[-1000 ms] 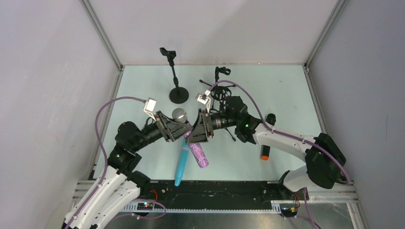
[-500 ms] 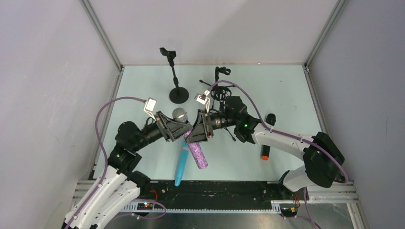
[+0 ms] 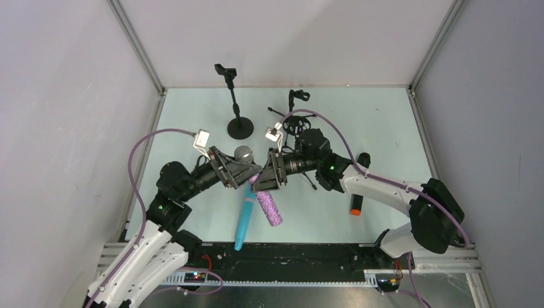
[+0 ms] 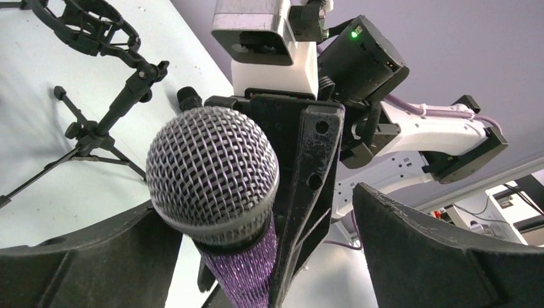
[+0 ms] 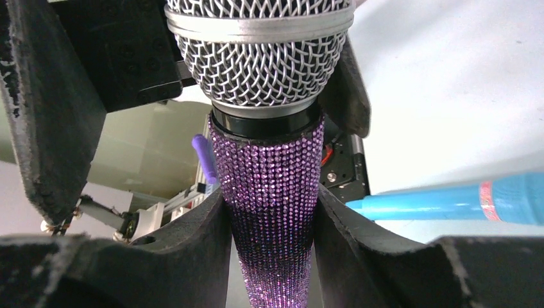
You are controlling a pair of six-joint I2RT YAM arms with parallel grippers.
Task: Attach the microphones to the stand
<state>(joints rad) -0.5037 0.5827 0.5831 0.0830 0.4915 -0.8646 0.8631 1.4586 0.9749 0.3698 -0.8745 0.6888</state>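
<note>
The purple glittery microphone (image 3: pixel 269 208) with a silver mesh head (image 4: pixel 212 170) hangs tilted above the table's middle. My right gripper (image 3: pixel 266 176) is shut on its purple body (image 5: pixel 269 186), just below the head. My left gripper (image 3: pixel 238 169) stands open, its fingers apart on either side of the mesh head and clear of it. The turquoise microphone (image 3: pixel 244 221) lies on the table under both grippers. The black microphone with an orange end (image 3: pixel 357 189) lies to the right. A round-base stand (image 3: pixel 238 125) with a clip stands at the back.
A small tripod stand with a shock mount (image 3: pixel 296 122) stands behind my right wrist, and its legs (image 4: pixel 96 138) spread over the table. Grey walls close the table at the back and both sides.
My left gripper has opened and let go of the purple microphone's head, staying almost where it was. My right gripper keeps its hold on the body.
</note>
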